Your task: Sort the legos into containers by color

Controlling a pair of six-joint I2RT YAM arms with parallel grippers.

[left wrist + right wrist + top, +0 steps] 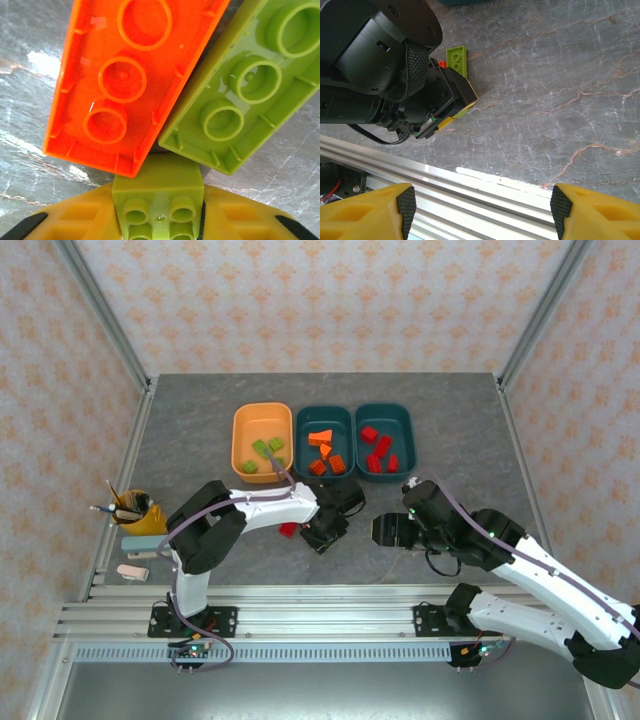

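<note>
The left end effector [157, 216] is holding a small lime brick [157, 192] by its flat side walls, on the robot side of the orange tub [262, 425]. The brick is touching an upturned orange brick [125, 85] and a lime brick [240, 90]. The brick is probably light, rigid and slick, so lifting straight up is advisable to avoid dragging its neighbours. The right end effector [482, 205] is hanging wide open and empty, well to the right of that tub.

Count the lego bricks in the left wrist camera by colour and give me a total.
Orange brick: 1
Lime green bricks: 2, the large brick and the small brick held in the left gripper
Total: 3
</note>
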